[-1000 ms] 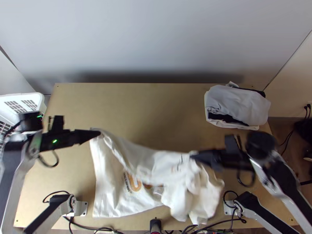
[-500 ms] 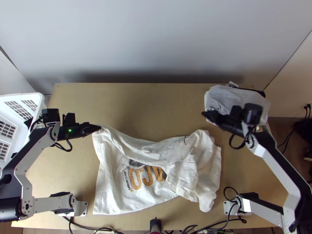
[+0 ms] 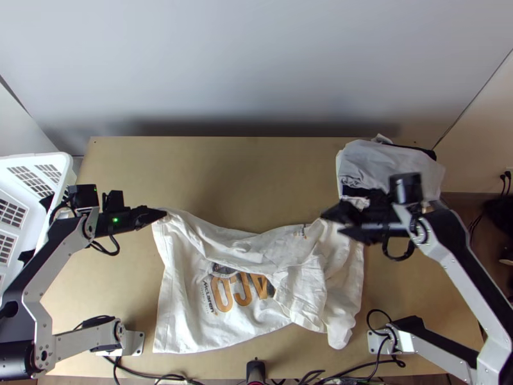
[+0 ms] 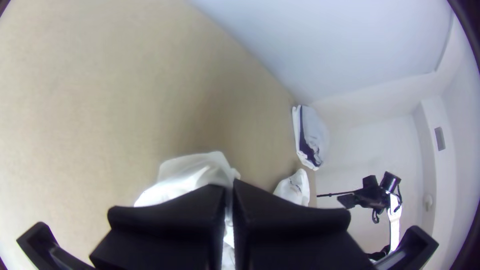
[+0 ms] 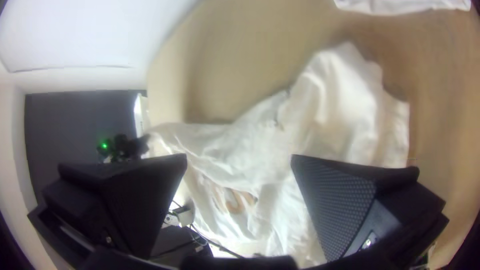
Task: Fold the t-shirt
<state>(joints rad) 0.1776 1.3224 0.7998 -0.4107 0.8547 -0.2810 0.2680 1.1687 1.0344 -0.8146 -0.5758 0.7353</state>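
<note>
The black, flat-fingered right gripper (image 5: 239, 160), spread wide, could pinch too many layers of the bunched white cloth t-shirt (image 3: 256, 321) whose corner the matching left gripper (image 4: 229, 192) clamps.

Your right gripper (image 3: 335, 223) holds its black, texture-padded fingers (image 5: 345, 205) wide apart over the white t-shirt (image 5: 340, 110), which lies rumpled in loose folds across the wooden surface (image 5: 235, 75), part of its orange print (image 5: 240, 201) exposed. Across from you, the left gripper (image 3: 163, 213) meets a corner of the garment near a white basket (image 5: 141, 112), while another white cloth (image 5: 400, 6) lies apart at the view's edge.
</note>
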